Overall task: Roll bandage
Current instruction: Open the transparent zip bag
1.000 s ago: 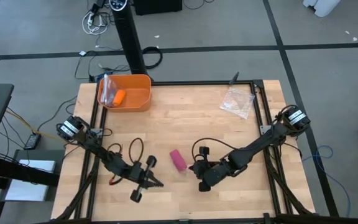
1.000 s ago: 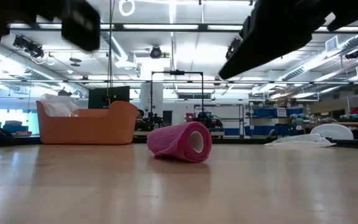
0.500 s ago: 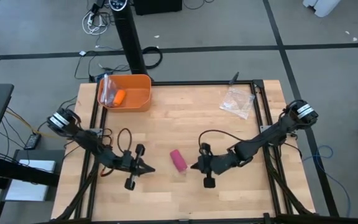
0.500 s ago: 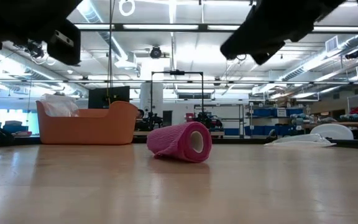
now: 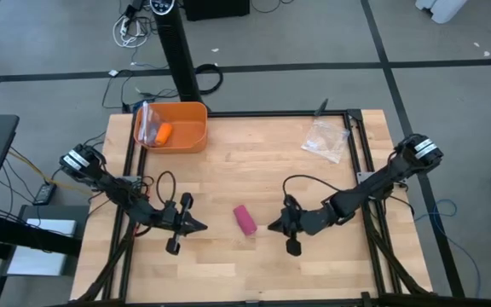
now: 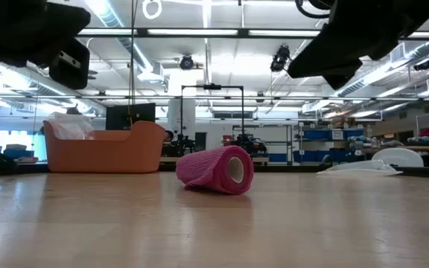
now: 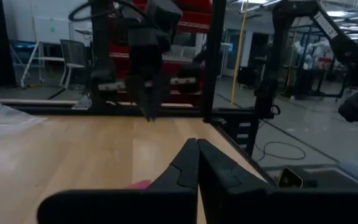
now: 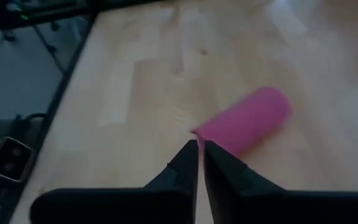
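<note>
The bandage (image 5: 244, 219) is a small pink roll lying on its side on the wooden table, between my two grippers; it also shows in the low view (image 6: 216, 170) and the right wrist view (image 8: 247, 124). My left gripper (image 5: 201, 227) hovers to its left, pointing toward it, shut and empty (image 7: 193, 143). My right gripper (image 5: 270, 227) hovers to its right, pointing toward it and slanting down, its fingertips (image 8: 199, 145) together with nothing between them. Both stand clear of the roll.
An orange bin (image 5: 176, 128) at the far left holds a small orange object and a clear bag. A clear crinkly plastic bag (image 5: 324, 139) lies at the far right. Black frame rails (image 5: 355, 145) run along the table's edges. Bare wood surrounds the roll.
My left gripper has drawn back from the near edge toward the far and left side. My right arm has pulled back toward the table's right edge, and its gripper has rolled and tipped. The bandage roll has stayed where it was.
</note>
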### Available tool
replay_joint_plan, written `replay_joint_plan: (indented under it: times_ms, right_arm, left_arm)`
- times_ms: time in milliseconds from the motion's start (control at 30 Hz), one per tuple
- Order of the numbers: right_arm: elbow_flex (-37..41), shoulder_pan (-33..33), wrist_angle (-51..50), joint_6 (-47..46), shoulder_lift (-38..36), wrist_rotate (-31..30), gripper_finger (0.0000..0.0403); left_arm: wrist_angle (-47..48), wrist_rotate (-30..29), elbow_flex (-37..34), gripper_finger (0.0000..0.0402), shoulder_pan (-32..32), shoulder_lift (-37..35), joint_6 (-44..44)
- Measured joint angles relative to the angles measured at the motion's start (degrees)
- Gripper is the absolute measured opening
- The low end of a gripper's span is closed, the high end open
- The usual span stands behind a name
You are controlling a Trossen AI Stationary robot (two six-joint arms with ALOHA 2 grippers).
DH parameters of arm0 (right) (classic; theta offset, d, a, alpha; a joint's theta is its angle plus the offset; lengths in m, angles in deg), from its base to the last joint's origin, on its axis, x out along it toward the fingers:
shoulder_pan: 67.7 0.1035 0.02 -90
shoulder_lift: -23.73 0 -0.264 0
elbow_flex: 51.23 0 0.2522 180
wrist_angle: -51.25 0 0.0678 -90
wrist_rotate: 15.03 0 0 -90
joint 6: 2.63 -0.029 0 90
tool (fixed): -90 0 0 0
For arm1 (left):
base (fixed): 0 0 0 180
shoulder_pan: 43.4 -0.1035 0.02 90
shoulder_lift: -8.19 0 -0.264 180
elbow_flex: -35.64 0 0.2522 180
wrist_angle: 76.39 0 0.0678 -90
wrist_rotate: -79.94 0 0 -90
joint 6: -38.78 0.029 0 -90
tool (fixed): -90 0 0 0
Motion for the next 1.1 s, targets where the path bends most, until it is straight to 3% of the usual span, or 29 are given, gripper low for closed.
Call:
replay_joint_plan:
  times_ms: [433,767,1100]
  right_arm:
    - [0.0,-4.3,-26.6,-8.0,-7.9,-3.6,0.0095]
    - [-4.7,-7.7,-36.5,-8.1,-8.2,-3.4,0.0103]
    - [-9.2,-7.7,-42.8,-6.8,-8.2,-5.1,0.0103]
  left_arm:
    - [1.3,-2.5,-0.5,0.0007,-0.5,0.0,-0.4]
    - [2.2,-3.0,-0.5,0.0007,-1.1,0.0,0.2]
    - [2.3,-7.4,-0.5,0.0007,-1.1,0.0,1.8]
